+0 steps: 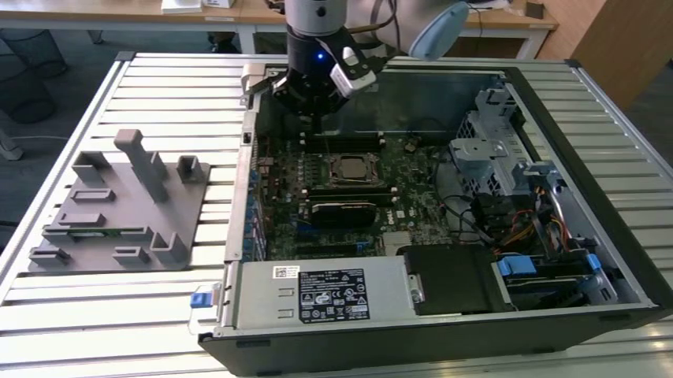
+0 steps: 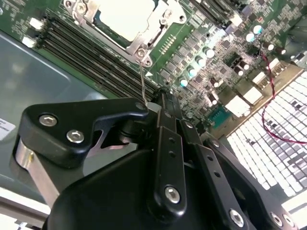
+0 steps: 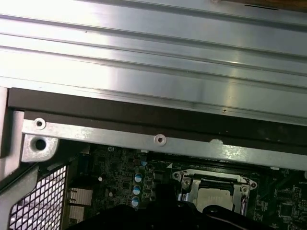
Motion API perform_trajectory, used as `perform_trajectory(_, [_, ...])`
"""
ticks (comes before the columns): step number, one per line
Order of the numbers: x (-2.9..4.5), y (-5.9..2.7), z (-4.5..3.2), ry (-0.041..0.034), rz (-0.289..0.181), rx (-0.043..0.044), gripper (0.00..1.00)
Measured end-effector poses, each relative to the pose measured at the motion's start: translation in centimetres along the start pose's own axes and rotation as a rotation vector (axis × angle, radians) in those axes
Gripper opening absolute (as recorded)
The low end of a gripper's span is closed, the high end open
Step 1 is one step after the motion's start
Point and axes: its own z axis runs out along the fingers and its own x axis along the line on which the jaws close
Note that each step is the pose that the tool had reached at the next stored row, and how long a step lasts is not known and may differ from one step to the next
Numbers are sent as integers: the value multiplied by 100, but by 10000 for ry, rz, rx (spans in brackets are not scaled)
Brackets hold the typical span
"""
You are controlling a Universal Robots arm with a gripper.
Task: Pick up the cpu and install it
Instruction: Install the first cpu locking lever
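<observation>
The small square silver-topped cpu (image 2: 125, 17) is seen seated in the hinged metal socket frame (image 2: 140, 48) on the green motherboard (image 2: 211, 57). The black gripper (image 1: 315, 124) is held above the dark ribbed memory slots (image 2: 96, 60) beside it, jaws together, empty.

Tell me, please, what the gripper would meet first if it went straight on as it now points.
The gripper would probably meet the memory slots beside the socket holding the cpu; depth is unclear.
</observation>
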Motion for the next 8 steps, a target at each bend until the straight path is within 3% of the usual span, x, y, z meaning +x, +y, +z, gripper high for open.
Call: perform_trajectory(8, [-83, -11, 2, 0, 0, 0, 11])
